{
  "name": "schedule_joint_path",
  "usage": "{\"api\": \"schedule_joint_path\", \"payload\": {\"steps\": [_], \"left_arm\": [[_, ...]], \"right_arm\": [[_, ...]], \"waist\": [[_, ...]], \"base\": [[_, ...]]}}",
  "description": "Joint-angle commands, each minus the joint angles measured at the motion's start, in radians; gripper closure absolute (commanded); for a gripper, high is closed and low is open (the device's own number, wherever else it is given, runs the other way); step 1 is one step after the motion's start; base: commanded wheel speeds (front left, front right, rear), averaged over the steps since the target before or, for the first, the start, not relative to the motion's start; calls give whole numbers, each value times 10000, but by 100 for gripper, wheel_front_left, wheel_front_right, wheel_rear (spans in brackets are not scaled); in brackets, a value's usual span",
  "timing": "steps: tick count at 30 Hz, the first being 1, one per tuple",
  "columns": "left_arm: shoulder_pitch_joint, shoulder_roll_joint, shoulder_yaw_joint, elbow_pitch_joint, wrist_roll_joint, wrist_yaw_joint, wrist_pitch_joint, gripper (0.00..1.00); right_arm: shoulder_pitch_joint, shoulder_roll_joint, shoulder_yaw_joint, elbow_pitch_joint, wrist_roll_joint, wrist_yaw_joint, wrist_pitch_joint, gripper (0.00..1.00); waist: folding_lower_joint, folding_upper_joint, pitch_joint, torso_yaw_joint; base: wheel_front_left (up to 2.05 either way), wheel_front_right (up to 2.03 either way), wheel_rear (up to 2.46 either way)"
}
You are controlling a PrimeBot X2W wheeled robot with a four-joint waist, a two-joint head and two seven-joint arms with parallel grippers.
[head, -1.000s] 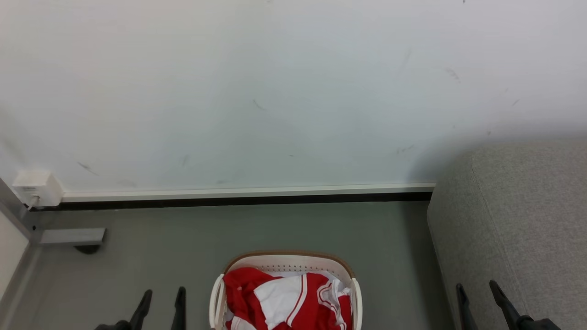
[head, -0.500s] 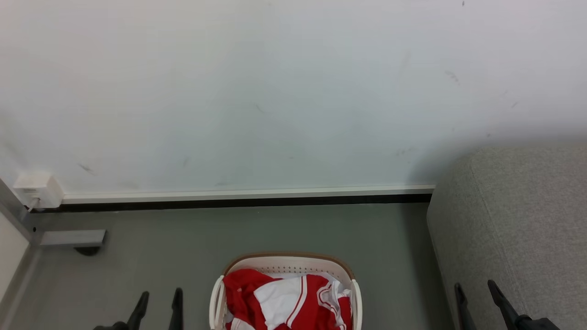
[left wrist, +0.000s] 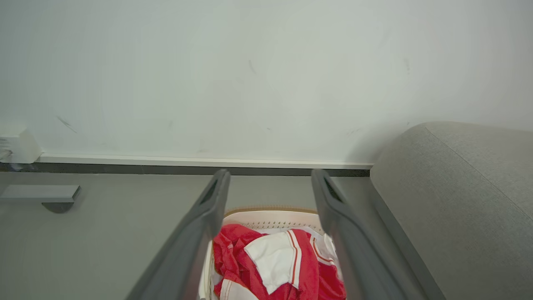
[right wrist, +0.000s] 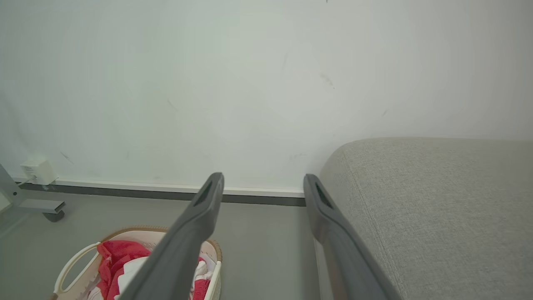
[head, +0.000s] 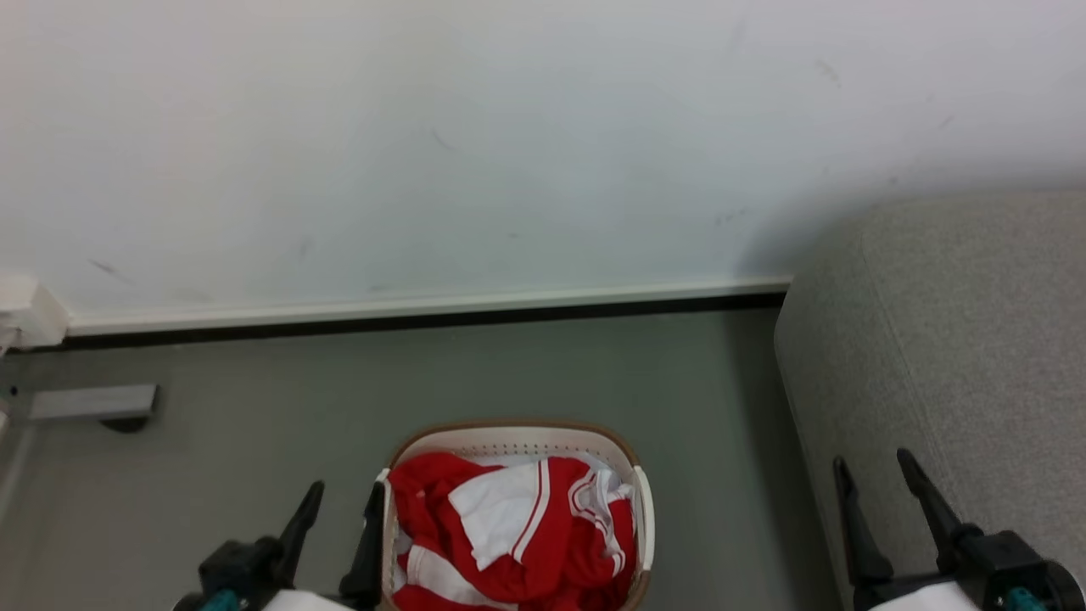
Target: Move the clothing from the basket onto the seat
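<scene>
While the clothing (head: 509, 526) lies heaped in the basket (head: 509, 428) | left pincer (head: 345, 488) wide, empty, beside its rim (likely poised to dip in) | right pincer (head: 871, 460) wide, empty, by the seat (head: 976, 339)

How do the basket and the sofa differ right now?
The basket is white perforated plastic with a brown rim; the sofa is grey woven fabric. The basket holds red-and-white clothing; the sofa's visible surface carries none. The basket is much smaller than the sofa. Both stand on the grey floor.
</scene>
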Motion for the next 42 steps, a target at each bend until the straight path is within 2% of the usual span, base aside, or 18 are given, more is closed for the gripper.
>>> {"api": "schedule_joint_path", "payload": {"steps": [1, 6, 12, 22, 31, 42], "left_arm": [[-329, 135, -173, 43, -67, 13, -5, 0], [-1707, 685, -1457, 589, -356, 13, -5, 0], [-3430, 1271, -2885, 1877, -689, 13, -5, 0], [-5780, 1771, -4740, 3783, -1620, 14, -5, 0], [-7123, 2079, -5971, 5033, -2482, 13, -5, 0], [-7876, 2206, -6791, 6135, -3384, 14, -5, 0]], "right_arm": [[-302, -52, -11, -159, -85, -21, -7, 0], [-1087, -51, -83, -752, -158, -21, -4, 0], [-1809, -45, -224, -1568, -254, -21, -4, 0], [-2553, -37, -173, -2852, -316, -21, -2, 0], [-2981, -39, 31, -3493, -497, -21, -2, 0], [-3272, -39, 324, -3818, -516, -21, -2, 0]], "waist": [[0, -1, 817, -238], [0, -1, 2441, -568], [0, -1, 4122, -1024], [0, -1, 6431, -1501], [0, -1, 7625, -1441], [0, -1, 8142, -1352]], "base": [[0, 0, 0], [0, 0, 0], [0, 0, 0], [0, 0, 0], [0, 0, 0], [0, 0, 0]]}}
